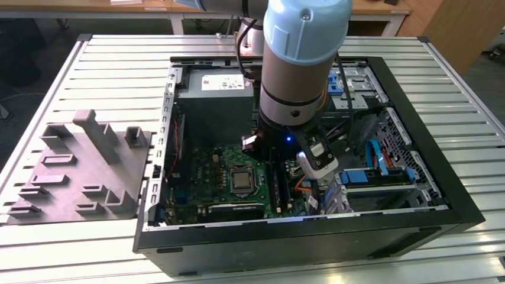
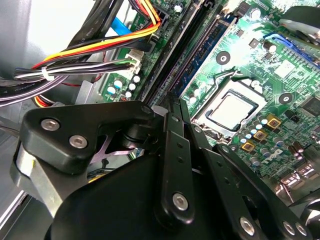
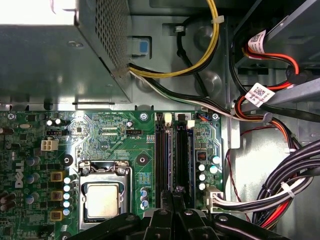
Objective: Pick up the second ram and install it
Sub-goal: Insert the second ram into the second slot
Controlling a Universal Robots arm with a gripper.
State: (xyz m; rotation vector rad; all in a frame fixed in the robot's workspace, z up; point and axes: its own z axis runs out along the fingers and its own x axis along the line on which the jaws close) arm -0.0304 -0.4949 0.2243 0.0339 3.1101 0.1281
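Note:
My gripper (image 3: 172, 196) is low inside the open computer case (image 1: 442, 195), over the motherboard's (image 3: 100, 135) memory slots. Its fingers (image 2: 167, 130) are drawn together across a long thin dark stick, the second ram (image 3: 171, 160), which stands on edge along a slot beside the processor socket (image 3: 102, 197). In the second wrist view the ram (image 2: 176, 60) runs away from the fingertips of the gripper (image 2: 173, 102). In the exterior view the arm's wrist covers most of the gripper (image 1: 275, 163), and the ram (image 1: 276, 180) is a dark strip just below it.
Yellow, black and orange cable bundles (image 3: 280, 190) hang close beside the slots. The grey power supply box (image 1: 213, 100) fills the case's far end. A drive cage with blue cables (image 1: 379, 171) lies at the exterior view's right. A grey moulded fixture (image 1: 79, 171) rests on the slatted table.

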